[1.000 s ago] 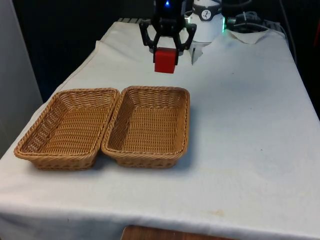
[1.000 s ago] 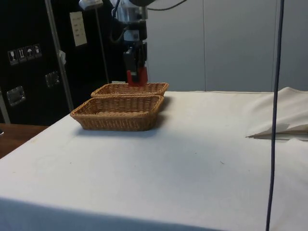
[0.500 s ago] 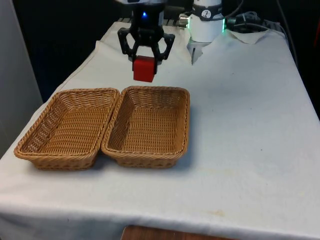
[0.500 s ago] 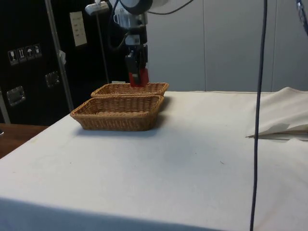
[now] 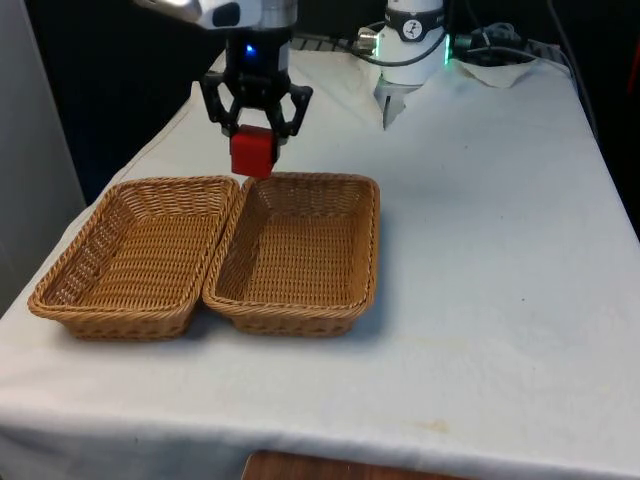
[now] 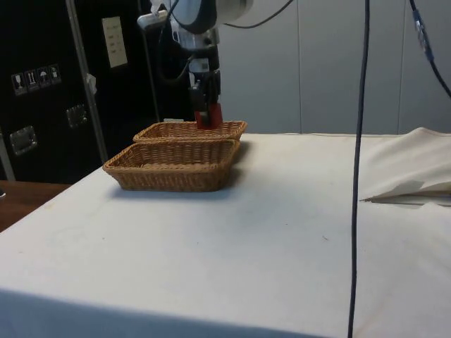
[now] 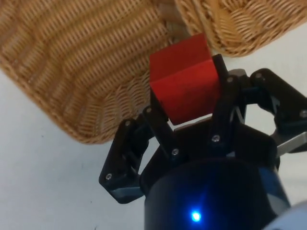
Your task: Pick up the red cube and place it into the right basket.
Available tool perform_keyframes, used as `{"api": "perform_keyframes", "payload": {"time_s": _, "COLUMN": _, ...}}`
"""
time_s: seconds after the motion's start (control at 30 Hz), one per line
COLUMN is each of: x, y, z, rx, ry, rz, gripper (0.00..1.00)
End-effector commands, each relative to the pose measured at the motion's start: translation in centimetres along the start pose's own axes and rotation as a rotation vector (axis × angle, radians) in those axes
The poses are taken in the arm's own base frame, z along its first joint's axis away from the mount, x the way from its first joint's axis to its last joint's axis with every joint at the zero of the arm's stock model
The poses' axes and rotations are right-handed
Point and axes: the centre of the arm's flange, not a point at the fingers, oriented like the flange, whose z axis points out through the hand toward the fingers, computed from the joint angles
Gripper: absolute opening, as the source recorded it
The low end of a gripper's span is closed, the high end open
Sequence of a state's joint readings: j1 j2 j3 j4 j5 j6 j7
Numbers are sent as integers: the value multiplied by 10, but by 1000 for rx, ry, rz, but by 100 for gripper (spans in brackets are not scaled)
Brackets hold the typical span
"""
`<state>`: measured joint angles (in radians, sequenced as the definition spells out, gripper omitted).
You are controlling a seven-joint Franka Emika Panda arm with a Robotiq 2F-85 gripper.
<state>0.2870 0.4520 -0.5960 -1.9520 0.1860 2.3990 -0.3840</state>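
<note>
My gripper (image 5: 253, 140) is shut on the red cube (image 5: 252, 153) and holds it in the air. It hangs over the far rims where the two wicker baskets meet. The basket on the front view's right (image 5: 345, 285) and the one on its left (image 5: 90, 290) stand side by side, touching. From the side, the cube (image 6: 210, 116) hangs just above the farther basket (image 6: 211, 131), behind the nearer basket (image 6: 173, 174). In the wrist view the cube (image 7: 184, 79) sits between the fingers (image 7: 158, 129), with basket weave (image 7: 72, 62) beneath it.
The robot's white base (image 5: 412, 45) and cables stand at the table's far end. A fold of cloth (image 6: 416, 186) lies on the side view's right. A dark cable (image 6: 358, 169) hangs down in front of the side camera. Open white cloth (image 5: 500, 250) lies on the front view's right.
The gripper has carried the red cube towards the front view's left and a little lower and nearer the baskets, from beyond the right basket to the spot where both baskets' far rims meet.
</note>
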Motion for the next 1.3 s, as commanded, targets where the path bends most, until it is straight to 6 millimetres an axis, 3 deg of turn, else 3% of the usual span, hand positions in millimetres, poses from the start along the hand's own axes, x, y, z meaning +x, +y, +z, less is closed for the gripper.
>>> {"api": "perform_keyframes", "payload": {"time_s": 0.0, "x": -1, "y": 6, "z": 2, "rx": 8, "ry": 4, "rz": 2, "gripper": 3}}
{"api": "perform_keyframes", "payload": {"time_s": 0.73, "x": 1, "y": 70, "z": 22, "rx": 1, "ry": 18, "rz": 42, "gripper": 3}}
{"api": "perform_keyframes", "payload": {"time_s": 1.27, "x": 7, "y": 97, "z": 43, "rx": 6, "ry": 36, "rz": 104, "gripper": 3}}
